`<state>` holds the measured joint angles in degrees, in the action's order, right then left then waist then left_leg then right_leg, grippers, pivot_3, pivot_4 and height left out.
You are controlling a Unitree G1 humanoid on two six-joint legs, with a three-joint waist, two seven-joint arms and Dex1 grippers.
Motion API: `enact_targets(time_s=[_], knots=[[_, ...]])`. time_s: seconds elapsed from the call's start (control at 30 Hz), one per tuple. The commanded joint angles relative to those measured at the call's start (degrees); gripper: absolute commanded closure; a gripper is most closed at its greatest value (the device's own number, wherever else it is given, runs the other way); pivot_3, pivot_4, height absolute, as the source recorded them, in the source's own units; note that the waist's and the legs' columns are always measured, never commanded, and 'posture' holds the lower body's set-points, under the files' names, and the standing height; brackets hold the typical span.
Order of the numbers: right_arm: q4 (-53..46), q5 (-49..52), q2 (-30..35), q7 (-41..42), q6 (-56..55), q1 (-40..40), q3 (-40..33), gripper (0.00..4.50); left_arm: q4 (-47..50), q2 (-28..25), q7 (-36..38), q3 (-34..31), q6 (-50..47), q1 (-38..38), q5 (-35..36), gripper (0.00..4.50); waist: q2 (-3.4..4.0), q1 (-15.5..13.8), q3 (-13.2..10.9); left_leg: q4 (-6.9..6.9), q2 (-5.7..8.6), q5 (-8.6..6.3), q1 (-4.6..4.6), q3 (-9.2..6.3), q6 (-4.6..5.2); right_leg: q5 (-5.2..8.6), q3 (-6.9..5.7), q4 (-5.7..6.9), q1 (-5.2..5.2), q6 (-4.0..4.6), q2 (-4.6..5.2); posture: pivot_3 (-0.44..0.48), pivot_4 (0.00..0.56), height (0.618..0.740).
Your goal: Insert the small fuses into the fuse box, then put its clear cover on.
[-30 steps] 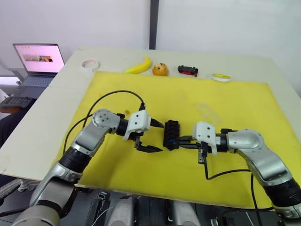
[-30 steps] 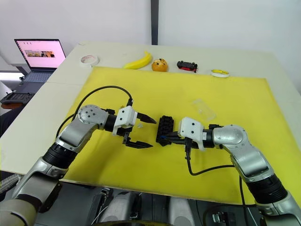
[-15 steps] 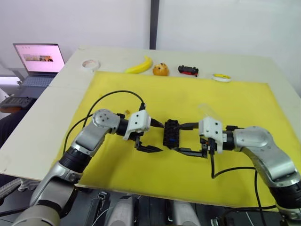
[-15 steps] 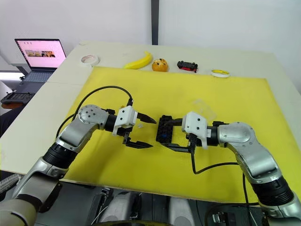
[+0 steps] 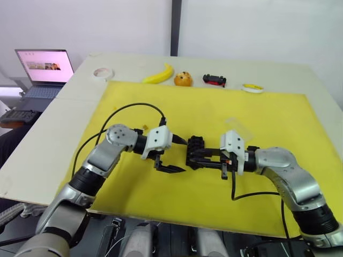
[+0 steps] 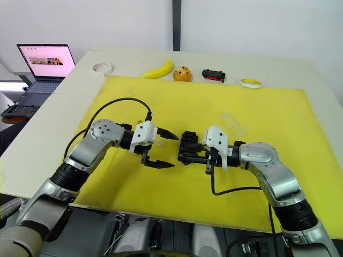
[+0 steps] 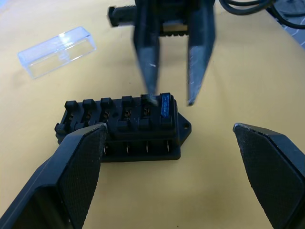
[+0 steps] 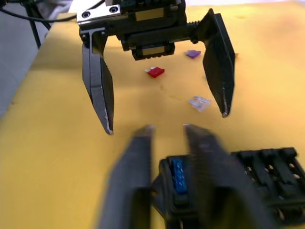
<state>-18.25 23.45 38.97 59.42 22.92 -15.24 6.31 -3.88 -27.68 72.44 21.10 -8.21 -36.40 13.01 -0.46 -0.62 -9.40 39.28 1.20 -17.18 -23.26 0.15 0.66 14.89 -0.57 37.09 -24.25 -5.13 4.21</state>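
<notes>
Fuse box (image 5: 195, 152) sits on the yellow mat (image 5: 268, 118) near the middle of the desk (image 5: 64, 107), closer to its front edge, between the two hands. Right hand (image 7: 169, 98) is at the box's near end, fingers narrow and straddling a blue fuse (image 7: 165, 105) already seated in the end slot; they look close beside it, but whether they actually pinch it cannot be told, probably pressing or checking it home. Left hand (image 5: 174, 156) hovers just beside the other side of the box, fingers spread wide and empty, likely waiting to brace the box or go for the next fuse. Other slots look empty, so the task is at an early stage. Loose fuses lie on the mat behind the left hand, toward the desk's left edge: a red one (image 8: 155, 72), a purple one (image 8: 193, 54), a pale clear-grey one (image 8: 199, 102). Clear cover (image 7: 57, 51) lies flat on the mat, apart from the box toward the far right, untouched, for last. Banana (image 5: 159, 74), orange (image 5: 183, 79), toy car (image 5: 214, 80) and tape roll (image 5: 102, 73) sit along the far edge; laptop (image 5: 43, 69) is off to the left.
</notes>
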Motion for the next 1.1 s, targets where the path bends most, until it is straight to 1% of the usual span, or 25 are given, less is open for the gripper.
enact_targets(time_s=[0.03, 0.17, 0.33, 0.43, 0.53, 0.6, 0.67, 0.77, 0.87, 0.97, 1.0, 1.03, 1.07, 1.1], knots=[[-0.45, 0.3, -0.08, 0.31, -0.62, -0.86, -0.37, 4.45, 1.21, 0.19, 0.03, -1.14, 1.01, -0.7, -0.12, 0.0, 0.0, 0.01, 0.0, 0.0, 0.0, 0.0, 0.0, 0.0, 0.0, 0.0, 0.0, 0.0, 0.0, 0.0, 0.0, 0.0, 0.15, 0.74], [0.64, -2.02, 0.77, 0.25, -0.71, -0.51, 1.0, 4.45, 1.4, 0.05, -0.03, -1.18, 1.12, -0.53, -0.32, 0.0, 0.0, 0.03, 0.0, 0.0, 0.0, 0.0, 0.0, 0.0, 0.0, 0.0, 0.0, 0.0, 0.0, 0.0, 0.0, 0.0, 0.15, 0.74], [4.69, -8.53, 1.82, -1.18, -2.16, -0.15, 4.41, 4.45, 1.23, 0.04, -0.08, -1.23, 1.13, -0.75, -0.43, 0.0, 0.0, 0.06, 0.03, 0.0, 0.0, 0.0, 0.02, 0.0, 0.0, 0.0, -0.01, 0.0, 0.0, 0.0, -0.01, 0.0, 0.15, 0.74], [4.05, -7.95, 1.66, -1.0, -2.65, 0.54, 3.93, 4.45, 1.16, -0.01, -0.05, -1.33, 0.94, -0.88, -0.4, 0.0, -0.01, 0.04, 0.06, 0.0, 0.0, 0.0, 0.08, 0.01, 0.0, 0.0, -0.01, 0.02, 0.06, 0.0, -0.02, 0.0, 0.15, 0.74], [-0.64, -3.37, 0.66, -1.85, -0.5, 0.65, 0.82, 4.45, 1.69, -0.23, -0.43, -1.95, -0.37, -0.57, 0.08, 0.0, -0.01, 0.02, 0.06, 0.0, 0.0, 0.0, 0.15, 0.01, 0.0, 0.0, -0.01, 0.01, 0.14, 0.0, -0.02, 0.0, 0.15, 0.74], [-4.71, 0.85, 0.23, -3.72, 2.86, 0.56, -2.65, 4.45, 3.29, -0.96, -1.0, -3.34, -2.67, 0.42, 1.51, 0.0, -0.01, 0.08, 0.05, 0.0, -0.01, 0.0, 0.13, 0.0, 0.0, 0.0, 0.0, 0.02, 0.13, 0.0, -0.01, 0.0, 0.15, 0.74], [-8.48, 5.38, 0.69, -5.34, 5.93, 1.46, -7.41, 4.45, 6.29, -2.42, -1.95, -5.8, -5.74, 2.38, 3.64, 0.0, 0.0, 0.23, 0.05, 0.0, -0.02, 0.0, 0.07, 0.01, 0.0, 0.0, 0.07, 0.02, 0.04, 0.0, -0.01, 0.0, 0.15, 0.74], [-11.91, 10.79, 4.79, -5.35, 10.8, 5.73, -16.76, 4.45, 13.15, -6.3, -3.99, -12.62, -13.29, 7.6, 9.45, 0.0, 0.0, 0.18, 0.05, -0.03, -0.05, 0.0, 0.03, 0.0, 0.0, 0.0, 0.09, 0.02, -0.01, 0.0, 0.01, 0.0, 0.15, 0.74], [-10.46, 11.64, 10.2, -3.68, 12.81, 12.19, -26.41, 3.68, 19.35, -11.31, -6.33, -21.2, -21.92, 14.02, 16.34, 0.0, 0.0, 0.0, 0.05, -0.04, -0.03, -0.01, 0.03, -0.01, 0.02, 0.0, 0.08, 0.0, 0.01, 0.0, 0.21, 0.0, 0.15, 0.74], [-3.62, 7.84, 14.22, -1.74, 9.64, 19.1, -36.64, 2.19, 21.33, -16.82, -8.96, -31.98, -28.1, 21.55, 20.59, 0.0, 0.0, 0.0, 0.05, -0.04, -0.02, -0.02, 0.04, -0.01, 0.03, 0.0, 0.08, -0.02, 0.04, 0.0, 0.25, 0.0, 0.15, 0.74], [-1.09, 6.57, 15.3, -1.45, 8.61, 20.77, -39.52, 1.59, 20.87, -18.54, -9.57, -35.31, -29.02, 23.85, 21.03, 0.0, 0.0, 0.02, 0.05, -0.04, -0.02, -0.02, 0.08, 0.0, 0.03, 0.0, 0.09, -0.01, 0.06, 0.0, 0.25, 0.0, 0.15, 0.74], [0.51, 5.93, 15.94, -1.2, 7.78, 21.88, -41.23, 1.13, 20.8, -19.59, -10.11, -37.22, -29.54, 25.39, 21.45, 0.0, 0.0, 0.02, 0.05, -0.04, -0.02, -0.02, 0.1, 0.0, 0.03, 0.0, 0.08, -0.01, 0.1, 0.0, 0.25, 0.0, 0.15, 0.74], [2.57, 5.37, 16.57, -0.88, 7.18, 22.88, -43.19, 0.57, 19.75, -20.82, -10.39, -39.52, -29.88, 27.0, 21.53, 0.0, 0.0, 0.04, 0.04, -0.05, -0.02, -0.02, 0.12, 0.03, 0.03, 0.0, 0.08, -0.01, 0.1, 0.0, 0.24, 0.0, 0.15, 0.74], [5.66, 3.82, 17.46, -0.08, 5.53, 24.69, -45.78, 0.06, 16.91, -22.35, -10.59, -42.73, -29.28, 29.23, 20.6, 0.0, 0.01, 0.04, 0.05, -0.05, -0.02, -0.02, 0.19, 0.04, 0.03, 0.01, 0.08, -0.01, 0.17, 0.0, 0.24, 0.0, 0.15, 0.74]])
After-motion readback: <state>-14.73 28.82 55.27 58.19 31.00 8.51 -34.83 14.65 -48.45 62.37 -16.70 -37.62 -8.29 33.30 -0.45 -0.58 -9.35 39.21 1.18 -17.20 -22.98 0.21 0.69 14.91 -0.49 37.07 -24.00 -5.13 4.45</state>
